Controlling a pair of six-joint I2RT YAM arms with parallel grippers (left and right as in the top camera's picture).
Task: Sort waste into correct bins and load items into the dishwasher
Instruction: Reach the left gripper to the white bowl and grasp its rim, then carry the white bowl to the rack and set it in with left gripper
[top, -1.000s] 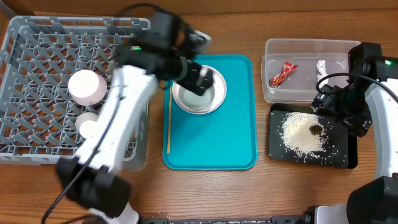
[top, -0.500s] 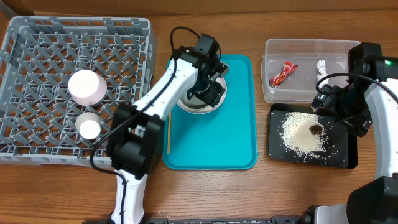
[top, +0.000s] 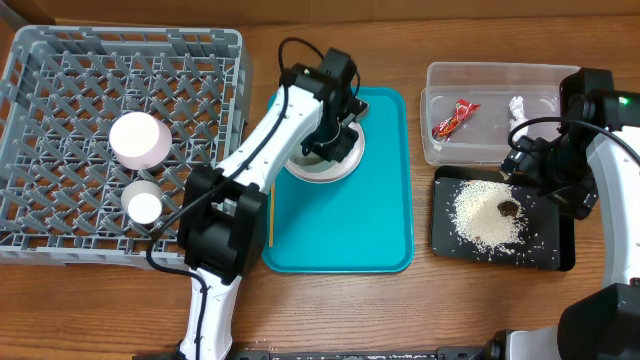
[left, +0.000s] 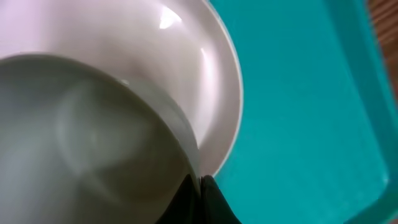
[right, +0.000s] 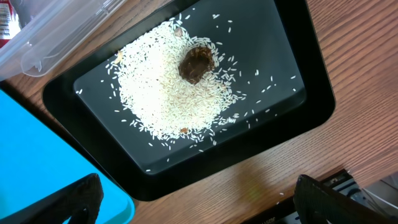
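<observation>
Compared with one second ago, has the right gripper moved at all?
No. In the overhead view the right gripper sits at the same spot over the black tray's upper edge, jaws open.

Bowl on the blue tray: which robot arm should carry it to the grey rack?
Left. The left gripper is shut on the bowl at its rim, on the teal tray beside the rack. The right gripper hangs open over the black tray, on the far side.

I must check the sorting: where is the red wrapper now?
In the overhead view, the red wrapper lies in the clear tub at the far right, left of the white tissue.
</observation>
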